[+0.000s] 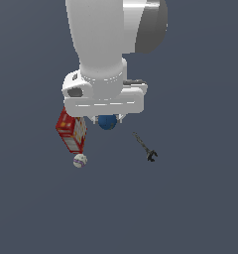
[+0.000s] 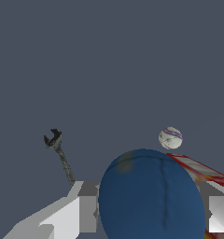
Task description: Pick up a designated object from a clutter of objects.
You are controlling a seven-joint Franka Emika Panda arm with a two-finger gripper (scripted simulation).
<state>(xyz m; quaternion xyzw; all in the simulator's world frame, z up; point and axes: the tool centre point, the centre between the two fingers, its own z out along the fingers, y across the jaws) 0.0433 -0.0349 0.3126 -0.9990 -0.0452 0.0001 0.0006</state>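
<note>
A: From the exterior view's left, what lies on the desk (image 1: 200, 198)?

B: First the red carton (image 1: 71, 130), with the whitish ball (image 1: 80, 160) just beside it. Then the blue ball (image 1: 107, 122), under the arm. The thin wrench (image 1: 145, 147) lies apart, on the right.

A: And the tool (image 2: 146, 219)?

B: In the wrist view it is closed on the blue ball, with one finger (image 2: 67, 217) on each side.
</note>
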